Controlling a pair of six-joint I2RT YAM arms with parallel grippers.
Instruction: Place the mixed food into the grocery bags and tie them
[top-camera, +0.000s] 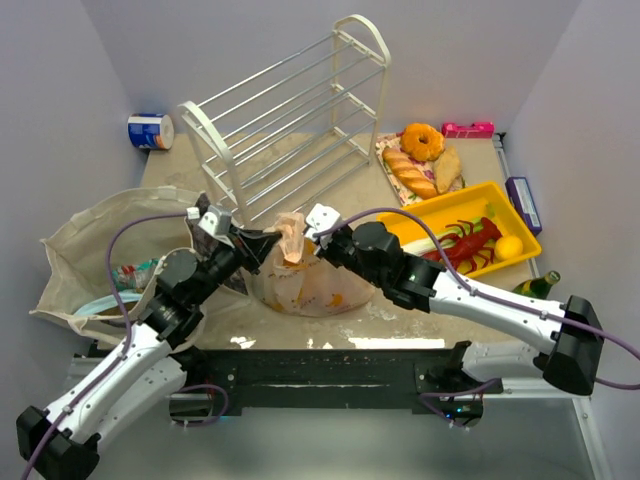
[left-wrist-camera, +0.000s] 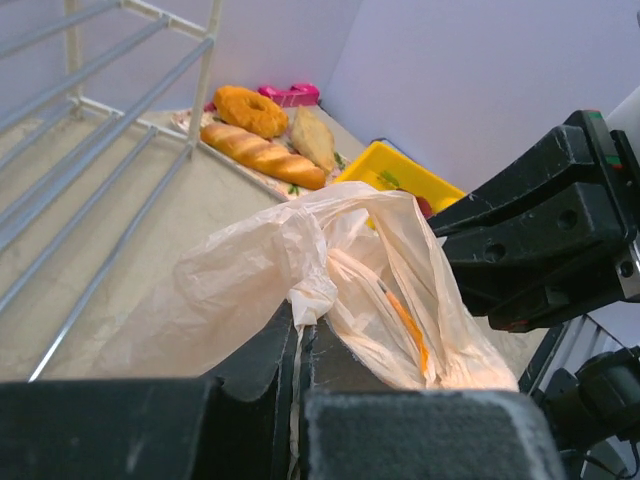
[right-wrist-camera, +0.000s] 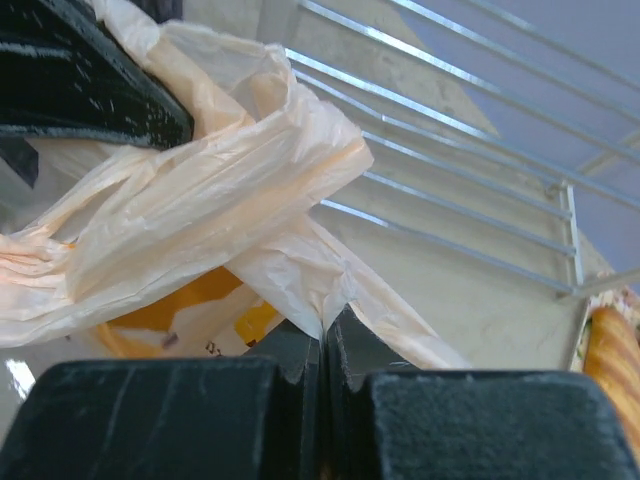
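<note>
The plastic bag (top-camera: 310, 288) stood at the near centre of the table, loaded; orange packaging showed through the film. The left gripper (top-camera: 262, 246) and right gripper (top-camera: 320, 232) were each clamped shut on one of its handles (top-camera: 292, 235), drawn up over the mouth and crossing. No finished knot was visible, so tying appeared to be in progress. The tote (top-camera: 80, 235) lay open at the left, with a packet (top-camera: 135, 272) inside, untied. A yellow fruit (top-camera: 508, 247) lay unbagged in the tray (top-camera: 460, 196) at the right.
</note>
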